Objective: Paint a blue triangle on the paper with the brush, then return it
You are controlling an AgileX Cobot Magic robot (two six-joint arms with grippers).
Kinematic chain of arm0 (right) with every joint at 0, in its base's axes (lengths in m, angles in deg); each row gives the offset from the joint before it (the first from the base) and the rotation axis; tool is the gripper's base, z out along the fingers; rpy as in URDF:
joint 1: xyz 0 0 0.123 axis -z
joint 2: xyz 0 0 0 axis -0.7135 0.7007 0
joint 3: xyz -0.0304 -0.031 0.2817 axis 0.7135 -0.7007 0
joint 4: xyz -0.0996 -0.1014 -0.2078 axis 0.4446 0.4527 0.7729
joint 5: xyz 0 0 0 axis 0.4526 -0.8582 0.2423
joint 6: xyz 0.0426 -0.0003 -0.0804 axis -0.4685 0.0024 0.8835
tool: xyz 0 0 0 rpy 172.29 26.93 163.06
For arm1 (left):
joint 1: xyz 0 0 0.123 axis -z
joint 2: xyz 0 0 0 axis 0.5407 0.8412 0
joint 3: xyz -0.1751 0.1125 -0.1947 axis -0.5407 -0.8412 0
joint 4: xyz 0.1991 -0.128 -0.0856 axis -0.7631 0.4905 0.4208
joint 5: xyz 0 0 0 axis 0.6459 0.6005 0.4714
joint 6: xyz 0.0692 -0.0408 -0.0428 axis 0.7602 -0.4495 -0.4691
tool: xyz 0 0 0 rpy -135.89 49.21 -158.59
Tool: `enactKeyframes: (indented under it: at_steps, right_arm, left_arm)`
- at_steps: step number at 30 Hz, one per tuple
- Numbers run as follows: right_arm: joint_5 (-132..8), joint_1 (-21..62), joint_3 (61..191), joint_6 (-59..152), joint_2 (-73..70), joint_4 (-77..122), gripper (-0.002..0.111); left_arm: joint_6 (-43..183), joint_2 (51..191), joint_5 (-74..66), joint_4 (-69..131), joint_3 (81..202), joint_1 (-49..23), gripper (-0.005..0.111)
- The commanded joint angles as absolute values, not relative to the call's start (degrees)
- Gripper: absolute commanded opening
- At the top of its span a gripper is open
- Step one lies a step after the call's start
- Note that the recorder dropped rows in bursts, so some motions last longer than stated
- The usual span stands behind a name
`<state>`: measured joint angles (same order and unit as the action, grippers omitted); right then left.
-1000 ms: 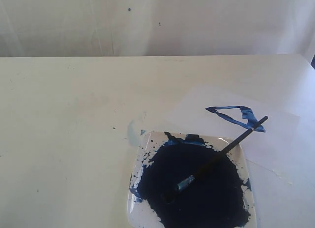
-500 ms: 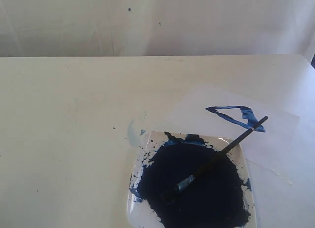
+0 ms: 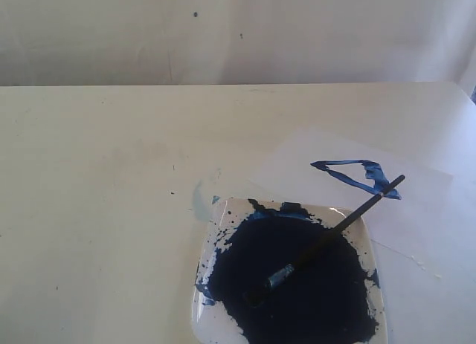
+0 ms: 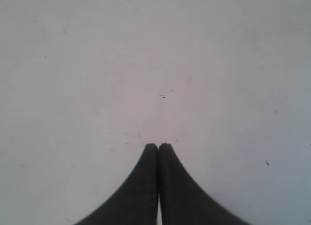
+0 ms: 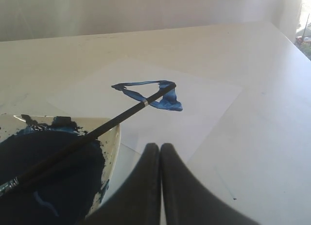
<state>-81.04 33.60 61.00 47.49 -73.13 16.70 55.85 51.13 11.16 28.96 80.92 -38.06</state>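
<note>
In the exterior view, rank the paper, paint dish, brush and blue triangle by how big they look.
Largest: the paper and the paint dish look alike; the dish is cropped.
Then the brush.
Smallest: the blue triangle.

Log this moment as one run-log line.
thin black-handled brush: resting on square clear paint dish | bright-blue triangle outline: on pale paper sheet | left gripper: shut, empty | right gripper: shut, empty
</note>
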Motion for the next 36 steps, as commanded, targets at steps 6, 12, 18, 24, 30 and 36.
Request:
enactKeyframes:
  at_steps: [6,12,18,24,30,36]
  right_arm:
    - [-80.8,33.5,60.9,47.3,-73.4,16.7,0.0]
    - [-80.8,33.5,60.9,47.3,-73.4,16.7,0.0]
    - [-80.8,33.5,60.9,47.3,-73.4,16.7,0.0]
    - [-80.8,33.5,60.9,47.3,-73.4,16.7,0.0]
    - [-80.8,33.5,60.9,47.3,-73.4,16.7,0.0]
    - [-80.8,33.5,60.9,47.3,-73.4,16.7,0.0]
  left_arm:
    - [54.0,50.9,11.0,29.7,80.8,-36.7,0.0]
    - [54.2,50.9,11.0,29.6,80.8,-36.7,0.0]
    - [54.2,50.9,11.0,29.6,80.8,-36.7,0.0]
    - [54.2,50.9,11.0,29.6,80.8,-36.7,0.0]
    - [54.2,50.9,7.8,29.6,80.8,-36.7,0.0]
    - [54.2,50.9,7.8,29.6,80.8,-36.7,0.0]
